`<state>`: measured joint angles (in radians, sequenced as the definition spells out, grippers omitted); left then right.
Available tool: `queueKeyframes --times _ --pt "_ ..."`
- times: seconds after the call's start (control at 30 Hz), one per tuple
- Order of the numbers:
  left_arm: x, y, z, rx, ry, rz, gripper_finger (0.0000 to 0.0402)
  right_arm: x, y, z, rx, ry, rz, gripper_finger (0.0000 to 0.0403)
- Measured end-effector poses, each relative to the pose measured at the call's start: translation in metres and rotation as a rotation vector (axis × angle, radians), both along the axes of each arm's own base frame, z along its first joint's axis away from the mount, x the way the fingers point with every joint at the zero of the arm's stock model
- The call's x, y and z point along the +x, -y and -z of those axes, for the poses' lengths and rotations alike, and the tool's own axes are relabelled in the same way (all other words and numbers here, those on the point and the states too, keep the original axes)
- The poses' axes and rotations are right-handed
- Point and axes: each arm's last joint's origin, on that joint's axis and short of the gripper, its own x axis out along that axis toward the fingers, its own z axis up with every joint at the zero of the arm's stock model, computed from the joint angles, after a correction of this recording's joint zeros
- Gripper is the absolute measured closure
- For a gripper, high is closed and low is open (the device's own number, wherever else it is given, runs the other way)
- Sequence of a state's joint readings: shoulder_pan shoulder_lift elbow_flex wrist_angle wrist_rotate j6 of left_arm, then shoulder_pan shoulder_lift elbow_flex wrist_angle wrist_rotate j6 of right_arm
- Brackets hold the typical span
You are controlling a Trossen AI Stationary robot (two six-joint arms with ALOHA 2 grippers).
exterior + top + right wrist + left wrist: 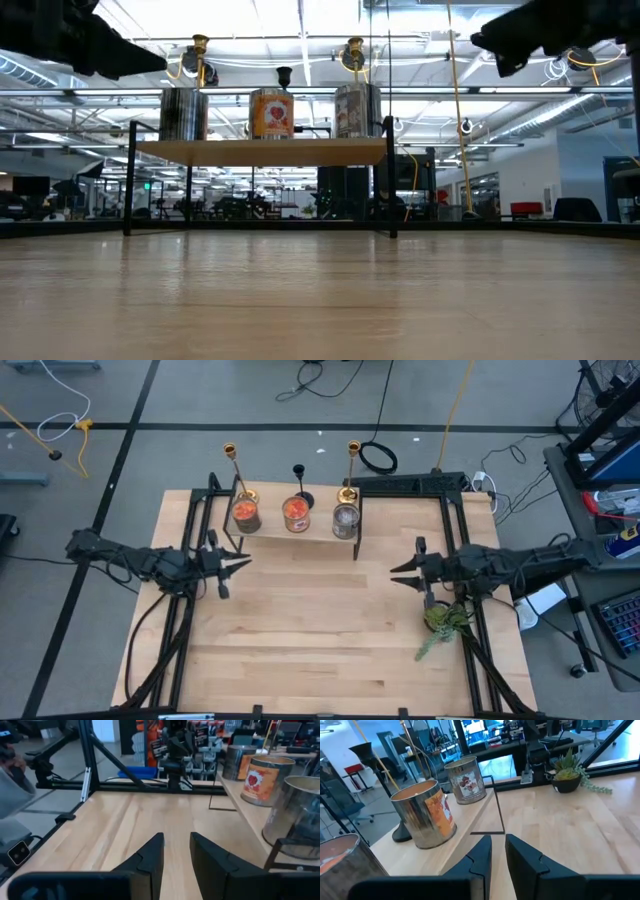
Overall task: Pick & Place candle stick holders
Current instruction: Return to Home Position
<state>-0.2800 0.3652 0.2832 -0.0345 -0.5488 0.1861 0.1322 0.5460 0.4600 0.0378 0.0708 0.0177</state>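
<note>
Three candle stick holders stand upright on their round bases at the back of a low wooden shelf (300,538) by the table's far edge. A gold one (232,457) is at the left, a shorter black one (299,472) in the middle, a gold one (352,452) at the right. In the low view they rise behind three cans: the left gold one (200,50), the black one (284,77), the right gold one (354,52). My left gripper (246,563) hovers open and empty at mid-left. My right gripper (394,572) hovers open and empty at mid-right. Both point toward the table's middle.
Three tin cans (245,515) (296,514) (345,520) stand on the shelf in front of the holders. A small green potted plant (447,622) sits on the table under the right arm. A black frame (420,482) edges the table's far side.
</note>
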Motion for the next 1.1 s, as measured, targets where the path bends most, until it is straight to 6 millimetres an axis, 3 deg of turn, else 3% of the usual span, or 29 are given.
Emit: queueKeyframes --times 0.3,0.63,1.1 --pt "-0.012 -0.003 -0.005 0.019 0.057 0.014 0.0341 -0.024 0.003 0.026 0.018 0.139 0.002 0.0312" --pt "-0.020 -0.003 -0.001 -0.002 0.068 0.122 0.0341 -0.036 0.005 0.056 0.046 0.190 0.003 0.0312" --pt "-0.010 0.000 0.042 0.026 0.150 0.124 0.0341 -0.039 0.005 0.062 0.043 0.208 0.003 0.0312"
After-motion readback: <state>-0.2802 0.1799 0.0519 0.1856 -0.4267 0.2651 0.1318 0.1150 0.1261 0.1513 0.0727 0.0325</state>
